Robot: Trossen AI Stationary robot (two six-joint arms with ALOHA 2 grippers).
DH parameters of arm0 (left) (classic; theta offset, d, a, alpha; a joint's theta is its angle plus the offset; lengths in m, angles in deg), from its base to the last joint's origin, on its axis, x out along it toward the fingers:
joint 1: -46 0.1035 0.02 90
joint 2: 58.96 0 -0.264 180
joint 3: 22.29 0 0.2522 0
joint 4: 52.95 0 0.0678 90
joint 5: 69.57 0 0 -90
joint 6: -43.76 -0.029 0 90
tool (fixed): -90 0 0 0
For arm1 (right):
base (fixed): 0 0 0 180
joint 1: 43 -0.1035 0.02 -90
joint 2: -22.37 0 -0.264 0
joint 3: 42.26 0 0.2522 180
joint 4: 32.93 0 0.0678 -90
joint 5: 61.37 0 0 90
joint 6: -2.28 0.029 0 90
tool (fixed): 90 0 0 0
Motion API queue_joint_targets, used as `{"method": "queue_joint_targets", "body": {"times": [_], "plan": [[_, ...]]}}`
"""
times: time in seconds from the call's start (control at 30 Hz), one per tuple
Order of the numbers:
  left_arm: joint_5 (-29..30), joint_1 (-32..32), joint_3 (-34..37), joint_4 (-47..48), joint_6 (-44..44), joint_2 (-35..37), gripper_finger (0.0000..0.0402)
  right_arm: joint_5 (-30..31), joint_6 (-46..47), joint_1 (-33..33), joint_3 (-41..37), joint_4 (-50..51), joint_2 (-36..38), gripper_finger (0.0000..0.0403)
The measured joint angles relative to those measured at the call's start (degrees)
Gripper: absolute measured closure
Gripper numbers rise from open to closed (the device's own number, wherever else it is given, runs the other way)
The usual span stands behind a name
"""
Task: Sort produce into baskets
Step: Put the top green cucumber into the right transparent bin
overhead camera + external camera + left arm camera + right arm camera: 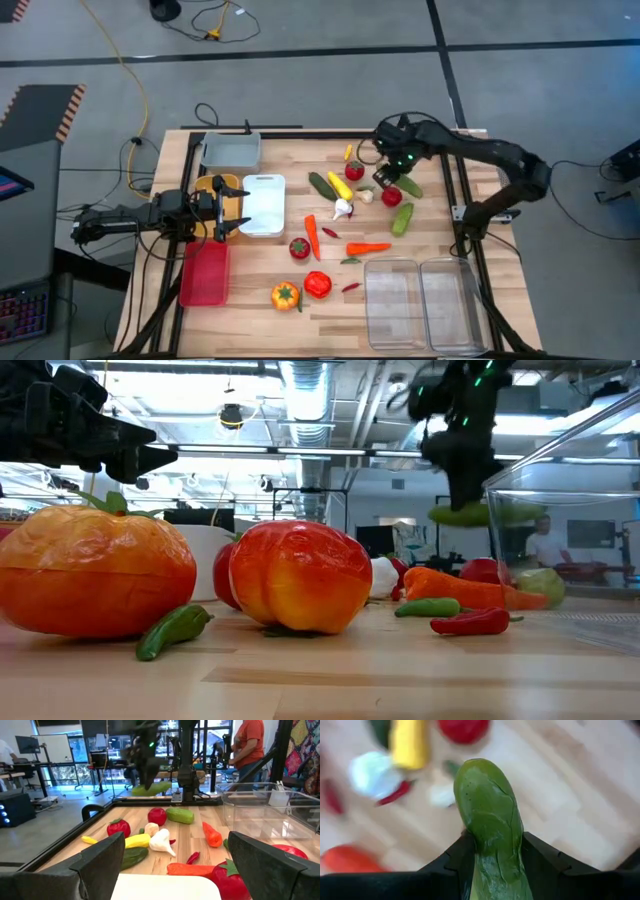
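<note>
— What's at the left of the high view?
— The left gripper (228, 207), jaws spread and holding nothing, above a yellow bin (212, 190) and a smooth white bin (263, 204). A flat red bin (204, 274) sits lower left, a grey bin (231, 151) above.

— And the middle?
— Glossy plastic produce on the pale plank surface (250, 300): a ribbed orange pepper (285, 295), a lobed red pepper (318, 284), a tapered carrot (312, 236), a lumpy white garlic (343, 209).

— Where's the held piece?
— Right of centre, off the surface — the right gripper (386, 175) has its jaws pinching a cucumber (490, 815), green, waxy, faintly wrinkled, round-ended.

— Further right?
— Two clear bins (425, 303) with rounded corners, lower right. No writing is legible.
</note>
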Motion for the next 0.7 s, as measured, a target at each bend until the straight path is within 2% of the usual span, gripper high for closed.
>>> {"method": "queue_joint_targets", "body": {"times": [0.13,0.37,0.7], "plan": [[0.0,0.0,0.01,0.02,0.0,0.0,0.0061,-2.27,7.95,-7.63,0.0,3.37,5.26,0.0235],[0.0,0.0,-0.01,0.0,0.0,0.0,0.0061,-4.45,26.71,-26.58,0.0,6.52,11.12,0.0234],[0.01,0.0,-0.01,0.0,0.0,0.0,0.0061,-5.15,58.64,-54.14,0.0,6.1,9.51,0.0234]]}}
